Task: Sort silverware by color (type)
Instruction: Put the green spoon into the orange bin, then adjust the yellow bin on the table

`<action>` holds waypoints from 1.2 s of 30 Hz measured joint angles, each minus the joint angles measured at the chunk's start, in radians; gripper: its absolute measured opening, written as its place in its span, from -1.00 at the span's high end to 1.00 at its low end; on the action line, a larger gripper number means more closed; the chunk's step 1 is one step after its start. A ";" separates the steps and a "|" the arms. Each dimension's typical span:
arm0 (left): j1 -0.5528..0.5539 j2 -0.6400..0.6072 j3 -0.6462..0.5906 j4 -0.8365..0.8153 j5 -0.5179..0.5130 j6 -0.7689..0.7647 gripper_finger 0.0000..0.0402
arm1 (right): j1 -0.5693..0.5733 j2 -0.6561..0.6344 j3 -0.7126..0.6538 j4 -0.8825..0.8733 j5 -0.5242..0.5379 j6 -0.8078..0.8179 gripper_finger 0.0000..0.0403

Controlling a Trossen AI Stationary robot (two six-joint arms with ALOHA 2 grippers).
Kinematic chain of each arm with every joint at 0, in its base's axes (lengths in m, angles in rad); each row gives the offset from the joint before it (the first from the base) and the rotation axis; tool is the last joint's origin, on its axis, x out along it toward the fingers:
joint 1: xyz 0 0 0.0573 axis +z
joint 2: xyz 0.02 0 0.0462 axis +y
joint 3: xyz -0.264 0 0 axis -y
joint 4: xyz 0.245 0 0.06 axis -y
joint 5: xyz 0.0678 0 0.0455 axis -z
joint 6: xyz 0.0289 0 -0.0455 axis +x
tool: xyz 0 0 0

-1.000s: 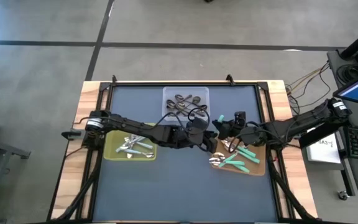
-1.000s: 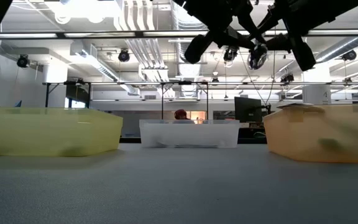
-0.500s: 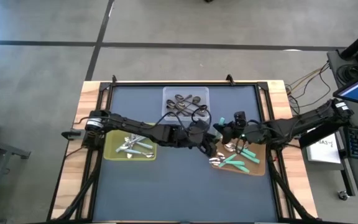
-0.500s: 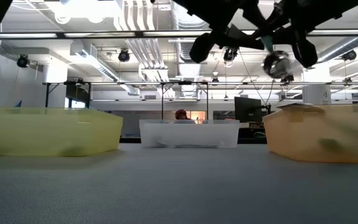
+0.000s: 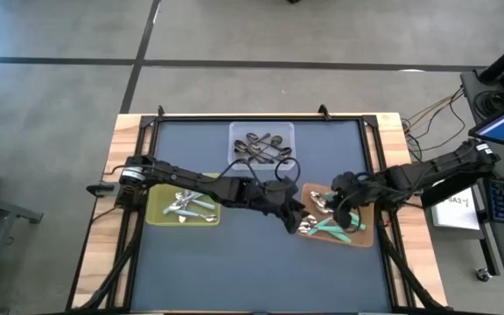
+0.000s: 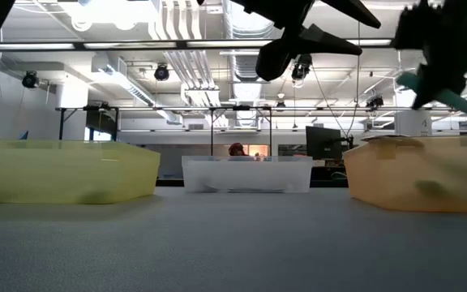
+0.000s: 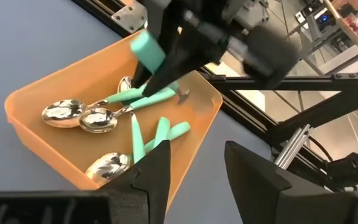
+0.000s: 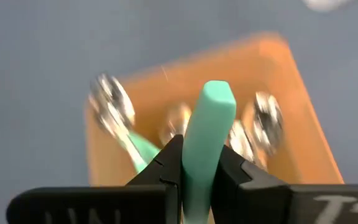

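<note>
Clearly, right claw [image 8: 197,168] pinches teal utensil [image 8: 207,134] above, seemingly, orange tray [image 8: 303,99].

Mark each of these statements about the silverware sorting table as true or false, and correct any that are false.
1. The right gripper holds a teal-handled utensil above the orange tray. True.
2. The yellow tray is empty. False: several silver-headed utensils lie in it.
3. The left gripper is shut on a spoon. False: its fingers are apart with nothing between them, near the orange tray's edge.
4. The dark metal utensils lie in the clear tray at the far side of the table. True.
5. Teal-handled spoons lie in the clear tray. False: they lie in the orange tray.
</note>
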 joint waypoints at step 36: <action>-0.001 -0.965 -0.736 -0.525 -0.341 -0.117 0.34 | -0.063 -0.315 0.020 -0.085 0.068 -0.215 0.18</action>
